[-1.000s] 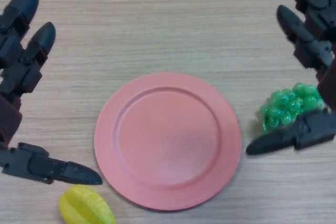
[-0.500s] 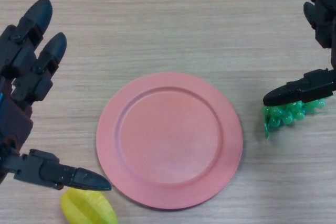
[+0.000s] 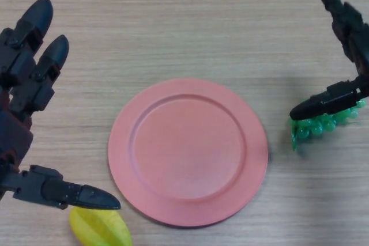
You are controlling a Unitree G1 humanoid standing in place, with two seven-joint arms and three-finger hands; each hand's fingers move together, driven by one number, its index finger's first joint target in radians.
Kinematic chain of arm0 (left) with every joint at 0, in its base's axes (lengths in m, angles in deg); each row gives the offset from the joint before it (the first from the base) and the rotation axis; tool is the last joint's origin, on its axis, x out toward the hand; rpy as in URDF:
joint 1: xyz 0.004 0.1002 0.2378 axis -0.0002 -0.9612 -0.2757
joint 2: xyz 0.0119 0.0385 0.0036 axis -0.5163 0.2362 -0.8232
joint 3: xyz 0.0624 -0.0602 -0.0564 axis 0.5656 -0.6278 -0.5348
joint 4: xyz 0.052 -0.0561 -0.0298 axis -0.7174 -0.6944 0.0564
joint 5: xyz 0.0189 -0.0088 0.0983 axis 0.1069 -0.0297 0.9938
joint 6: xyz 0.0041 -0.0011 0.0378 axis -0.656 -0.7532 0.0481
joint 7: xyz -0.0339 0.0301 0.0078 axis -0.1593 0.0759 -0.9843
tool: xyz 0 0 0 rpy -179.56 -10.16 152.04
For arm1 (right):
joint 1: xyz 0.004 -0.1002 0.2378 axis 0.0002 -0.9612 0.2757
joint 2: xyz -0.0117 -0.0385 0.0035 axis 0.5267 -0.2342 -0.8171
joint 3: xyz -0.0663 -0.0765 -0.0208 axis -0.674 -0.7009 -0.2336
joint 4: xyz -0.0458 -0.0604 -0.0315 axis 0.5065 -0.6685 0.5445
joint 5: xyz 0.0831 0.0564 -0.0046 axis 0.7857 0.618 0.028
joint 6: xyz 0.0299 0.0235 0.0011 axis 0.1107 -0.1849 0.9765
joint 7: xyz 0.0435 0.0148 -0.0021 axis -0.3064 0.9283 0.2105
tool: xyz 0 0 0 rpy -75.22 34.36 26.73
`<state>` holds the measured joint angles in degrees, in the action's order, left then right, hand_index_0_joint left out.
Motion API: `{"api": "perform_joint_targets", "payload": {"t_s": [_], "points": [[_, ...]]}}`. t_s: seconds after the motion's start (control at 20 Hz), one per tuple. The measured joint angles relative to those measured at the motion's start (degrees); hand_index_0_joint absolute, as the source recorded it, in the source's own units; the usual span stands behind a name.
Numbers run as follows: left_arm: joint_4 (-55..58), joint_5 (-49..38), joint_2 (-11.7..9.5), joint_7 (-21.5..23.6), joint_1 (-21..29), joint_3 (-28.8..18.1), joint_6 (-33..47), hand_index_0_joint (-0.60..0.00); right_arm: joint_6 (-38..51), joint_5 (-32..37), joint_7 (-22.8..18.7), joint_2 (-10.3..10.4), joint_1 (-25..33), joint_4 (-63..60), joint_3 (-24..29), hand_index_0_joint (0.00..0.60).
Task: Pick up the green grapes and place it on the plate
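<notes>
The bunch of green grapes (image 3: pixel 319 127) lies on the wooden table just right of the pink plate (image 3: pixel 187 149), apart from its rim. My right hand (image 3: pixel 340 93) hovers over the bunch at the right edge. Its thumb lies across the top of the grapes and hides their upper part, while its fingers (image 3: pixel 346 24) reach up and away, spread. Nothing lies on the plate. My left hand (image 3: pixel 26 84) is spread open at the left edge, with its thumb pointing toward the plate's lower left rim.
A yellow star fruit (image 3: pixel 101 230) lies at the bottom edge, below the left thumb and left of the plate's lower rim. The light wooden table (image 3: pixel 184 27) stretches behind the plate.
My right hand has moved sideways and down toward the table. Its thumb, formerly below the grapes, now lies across their top and covers part of them. The left hand drifted slightly.
</notes>
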<state>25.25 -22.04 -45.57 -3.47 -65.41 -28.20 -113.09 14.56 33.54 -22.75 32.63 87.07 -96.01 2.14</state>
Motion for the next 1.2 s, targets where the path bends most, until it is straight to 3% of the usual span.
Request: {"api": "perform_joint_targets", "payload": {"t_s": [0.2, 0.35, 0.5, 0.6, 0.65, 0.8, 0.85, 0.9, 0.95, 1.05, 1.2], "points": [[-0.12, -0.15, -0.01, -0.02, 0.12, -0.02, 0.01, 0.0, 6.9, -2.53, -2.1, -0.17, 2.92, -12.42, -1.15, 0.0], [-0.18, -0.19, -0.01, -0.08, 0.11, -0.03, 0.01, 0.0, 11.78, -9.13, -4.18, -0.53, 5.14, -21.58, -2.28, 0.0], [-0.24, -0.25, -0.01, -0.18, 0.0, -0.26, 0.01, 0.0, 15.55, -18.87, -5.99, -1.9, 6.44, -29.86, -5.74, 0.0], [-0.4, -0.25, -0.01, -0.24, -0.04, -0.33, 0.01, 0.0, 20.37, -30.87, -8.45, -4.38, 8.66, -35.86, -9.04, 0.0], [-0.54, -0.24, -0.01, -0.26, -0.1, -0.37, 0.01, 0.0, 22.23, -34.92, -10.06, -5.34, 9.37, -37.71, -10.29, 0.05], [-0.64, -0.25, 0.0, -0.3, -0.23, -0.39, 0.01, 0.0, 24.17, -38.67, -11.4, -5.62, 10.26, -39.13, -10.63, 0.45], [-0.64, -0.25, 0.03, -0.31, -0.36, -0.4, 0.01, 0.0, 25.14, -40.06, -12.81, -5.61, 10.54, -40.05, -10.62, 0.55], [-0.65, -0.34, 0.19, -0.39, -0.82, -0.93, 0.04, 0.0, 25.01, -48.52, -16.24, -5.64, 11.22, -40.52, -10.46, 0.6], [-0.65, -0.51, 0.37, -0.46, -0.96, -1.67, 0.05, 0.0, 23.96, -50.66, -18.21, -5.69, 11.2, -40.45, -10.27, 0.6], [-0.66, -0.46, 0.6, -0.48, -1.95, -3.04, 0.87, 0.0, 21.71, -49.71, -17.9, -5.41, 9.37, -36.66, -7.84, 0.6], [-0.65, -0.46, 1.25, -0.77, -2.06, -2.34, 1.12, 0.0, 19.3, -46.26, -10.66, -4.11, 6.3, -27.27, -7.01, 0.6]]}}
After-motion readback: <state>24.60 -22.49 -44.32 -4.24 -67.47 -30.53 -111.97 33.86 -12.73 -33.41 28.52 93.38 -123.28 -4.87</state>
